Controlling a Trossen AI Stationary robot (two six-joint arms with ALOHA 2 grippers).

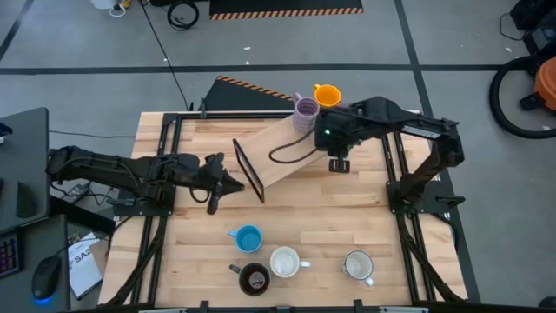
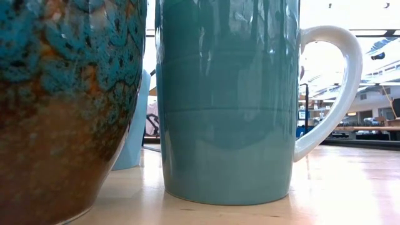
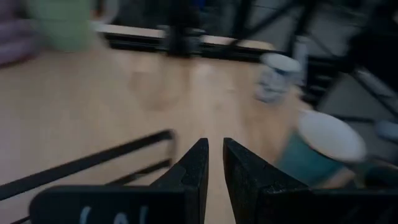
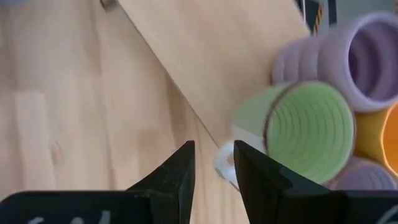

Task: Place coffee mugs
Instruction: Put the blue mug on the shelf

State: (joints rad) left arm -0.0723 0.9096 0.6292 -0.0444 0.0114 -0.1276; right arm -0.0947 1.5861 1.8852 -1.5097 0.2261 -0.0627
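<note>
Four mugs (image 1: 295,262) sit in a group near the front edge of the table (image 1: 365,222). A flat board (image 1: 282,152) lies at the back, with more mugs (image 1: 314,104) at its far end

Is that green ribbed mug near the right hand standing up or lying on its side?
Standing up: the green ribbed ceramic mug shows its round open mouth to the right wrist view, white handle beside it.

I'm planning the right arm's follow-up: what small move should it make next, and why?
Probably back the right end effector straight away from the green mug. Its jaws stand apart and hold nothing, the white handle lies just past the tips, and the mug already sits beside the purple mug and orange mug.
</note>
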